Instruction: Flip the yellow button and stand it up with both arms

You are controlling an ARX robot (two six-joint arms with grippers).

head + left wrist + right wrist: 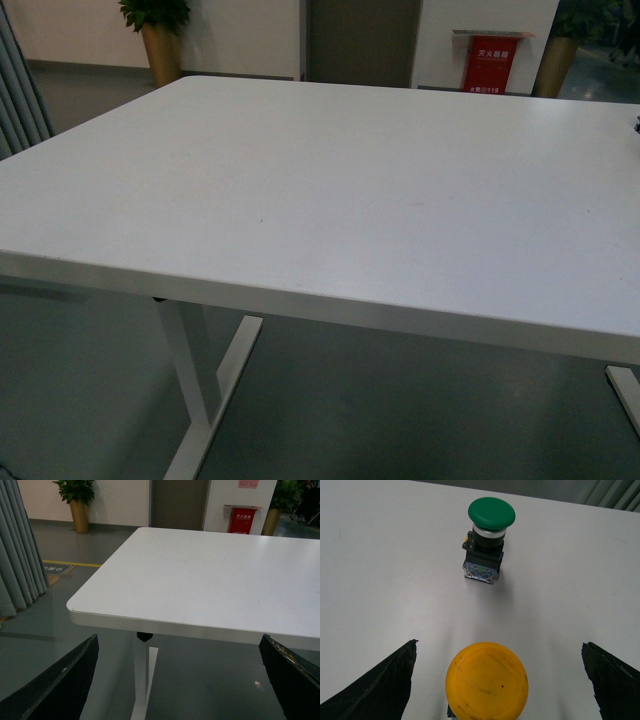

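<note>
The yellow button (pixel 486 681) shows only in the right wrist view: its round yellow-orange cap faces the camera and hides nearly all of its body. It sits on the white table between the wide-apart fingers of my right gripper (pixel 501 680), which is open and not touching it. My left gripper (pixel 180 680) is open too, with nothing between its fingers, held off the table's near edge over the grey floor. In the front view neither arm nor the yellow button appears.
A green-capped button (pixel 490 525) stands upright on the table beyond the yellow one. The white table (pixel 330 190) has a near edge (pixel 300 305) and a rounded corner (pixel 75 607). Grey curtains (pixel 20 555) hang to the left.
</note>
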